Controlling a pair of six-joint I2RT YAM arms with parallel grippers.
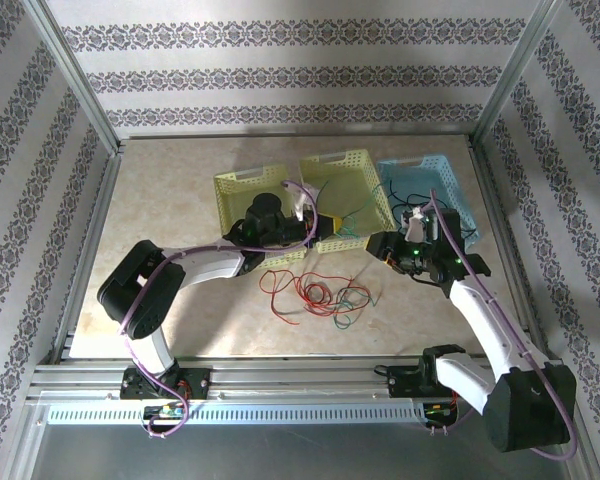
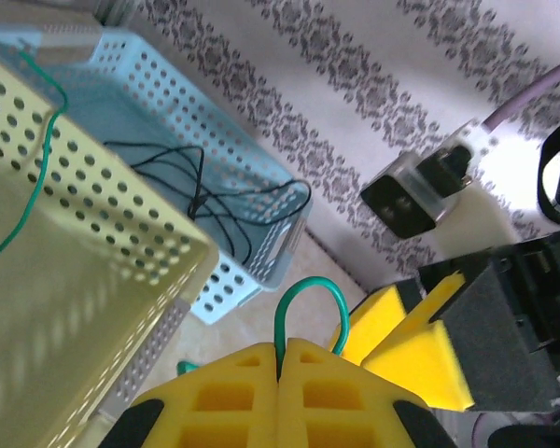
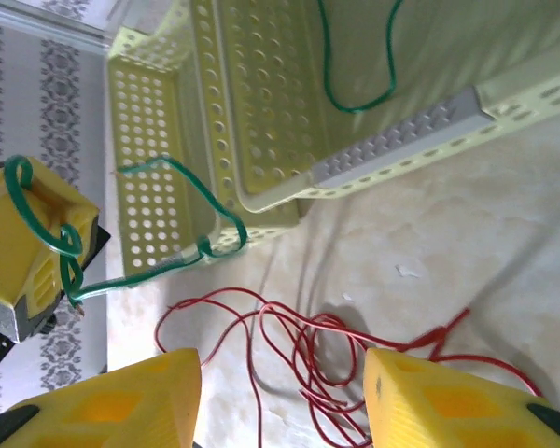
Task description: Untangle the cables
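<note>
A robot lab cell: aluminium frame (image 1: 83, 90), printed wall panels (image 1: 280, 75) (wallpaper-like), slotted mounting rail (image 1: 300, 378).

Bright, even light is delivered from above. Soft shadows are cast beside the red cable (image 3: 322, 369) on the surface (image 3: 467, 233). In the left wrist view the yellow basket (image 2: 112, 210) at 9 o'clock is blurred and washed out, and the left hand (image 2: 280, 373) at 6 o'clock is softened.

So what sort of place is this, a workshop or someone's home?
Probably a robot test booth, not a home: wallpaper panels set in a metal frame, two robot arms bolted to the table edge, and plastic baskets with loose cables to sort.
</note>
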